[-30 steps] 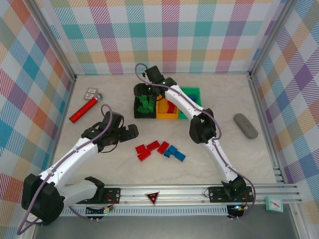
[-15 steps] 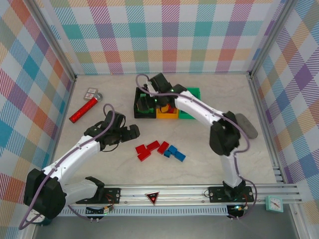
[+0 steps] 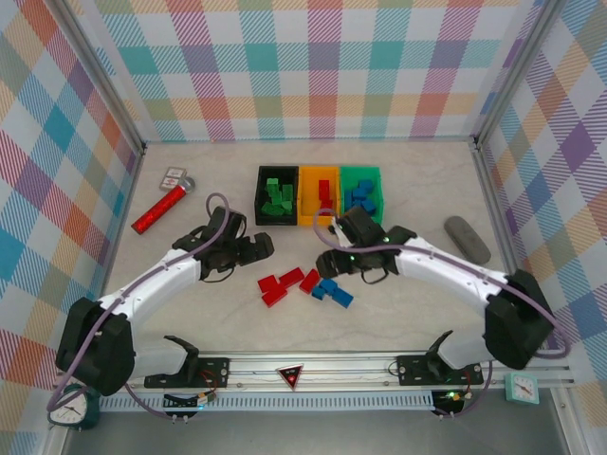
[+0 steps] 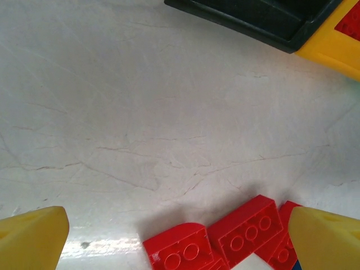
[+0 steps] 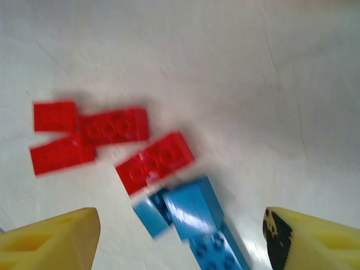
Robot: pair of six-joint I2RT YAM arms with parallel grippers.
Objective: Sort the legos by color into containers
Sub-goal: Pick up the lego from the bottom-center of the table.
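Loose legos left on the worktop (image 3: 190,303): red bricks (image 3: 280,284) in a small cluster, blue bricks (image 3: 332,291) just beside them on the right, the nearest red one touching or almost touching a blue. The rest are already sorted in the row of containers behind: green pieces in the black bin (image 3: 258,197), red in the orange bin (image 3: 319,220), blue in the green bin (image 3: 361,170).

Right end effector (image 3: 332,263) hangs over the pile, fingers spread wide, nothing between them; its wrist view shows red bricks (image 5: 112,126) and blue bricks (image 5: 194,208) below, blurred. Left end effector (image 3: 261,248) sits just left of the pile, also spread and empty, red bricks (image 4: 242,230) at the bottom of its wrist view.

Risks, as I judge them:
- Bricks are packed tight, so closing on one could drag or pinch a neighbour; at the red/blue join that means a wrong colour carried along.
- Both arms are near the same small pile, so they could bump if both reach in.
- Bins are narrow and touching, so an off-centre release could land next door.
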